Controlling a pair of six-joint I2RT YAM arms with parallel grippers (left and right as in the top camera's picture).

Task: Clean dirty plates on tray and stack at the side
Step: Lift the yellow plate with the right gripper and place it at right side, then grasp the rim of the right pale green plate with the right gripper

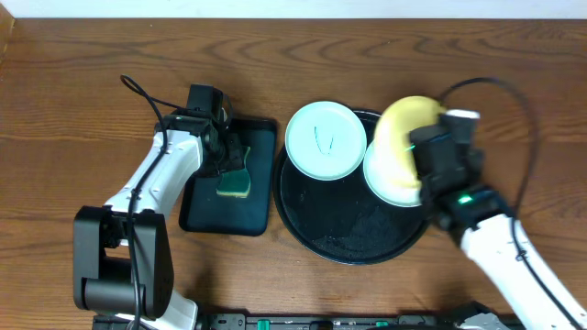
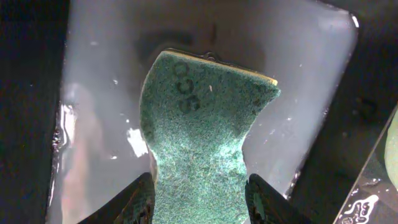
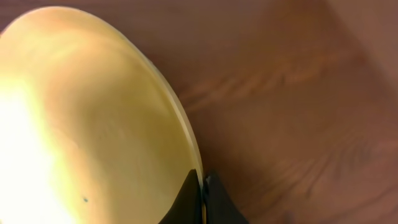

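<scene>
My right gripper [image 1: 424, 154] is shut on the rim of the pale yellow plate [image 1: 402, 124] and holds it tilted up over the right side of the round black tray [image 1: 348, 229]. In the right wrist view the fingertips [image 3: 203, 193] pinch the yellow plate's edge [image 3: 81, 124]. The white plate [image 1: 383, 181] lies on the tray, partly under the yellow one. The mint-blue plate [image 1: 326, 139], with thin green marks, lies on the tray's upper left rim. My left gripper [image 1: 225, 158] holds a green sponge [image 2: 199, 112], which is squeezed between its fingers [image 2: 200, 202].
The sponge [image 1: 235, 181] sits over a small rectangular black tray [image 1: 202, 215], left of the round tray; its floor looks wet [image 2: 99, 93]. Bare wooden table [image 1: 73, 110] lies around both trays. A black cable [image 1: 514, 101] arcs over the right arm.
</scene>
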